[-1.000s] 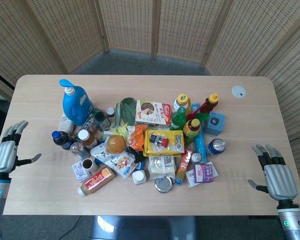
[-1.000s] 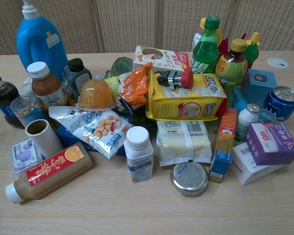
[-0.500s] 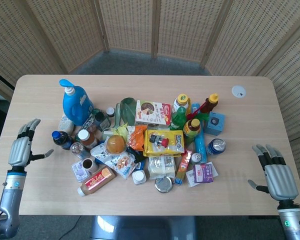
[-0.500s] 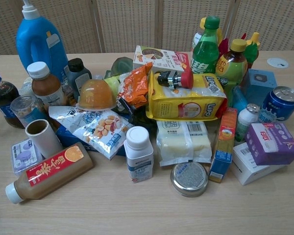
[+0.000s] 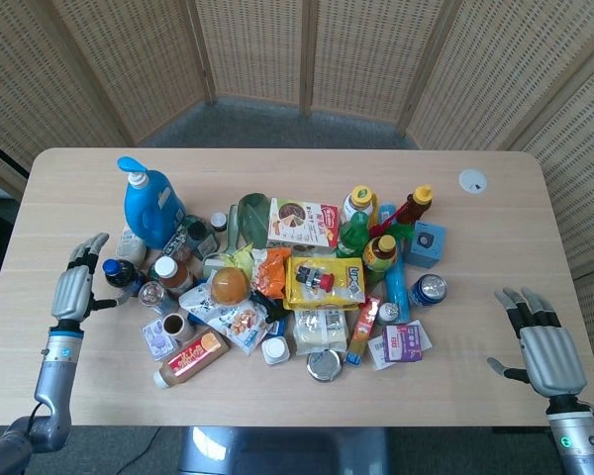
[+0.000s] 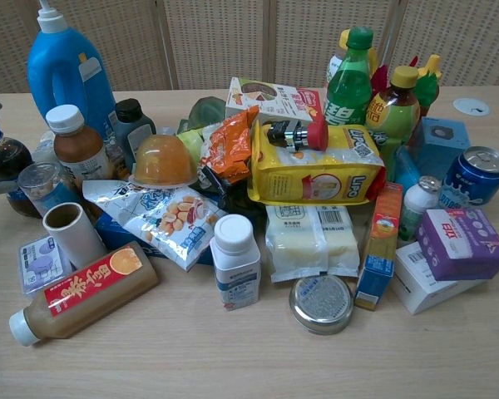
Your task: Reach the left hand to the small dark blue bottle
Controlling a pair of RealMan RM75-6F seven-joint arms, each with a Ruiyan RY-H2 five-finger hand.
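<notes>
Left hand (image 5: 72,290) at lower left of the head view, fingers apart and holding nothing, thumb tip just beside the small dark blue bottle (image 5: 121,276). Bottle upright at the left edge of the clutter, below the big blue jug (image 5: 152,205). Right hand (image 5: 548,354) at lower right, fingers spread, empty, well apart from the pile.

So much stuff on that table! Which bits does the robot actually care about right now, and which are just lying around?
In the job:
- left hand, open, close beside the bottle
- small dark blue bottle, upright at the pile's left edge

Just lying about:
- big blue detergent jug
- yellow snack bag
- green soda bottle
- blue can
- right hand, open, resting far off
</notes>
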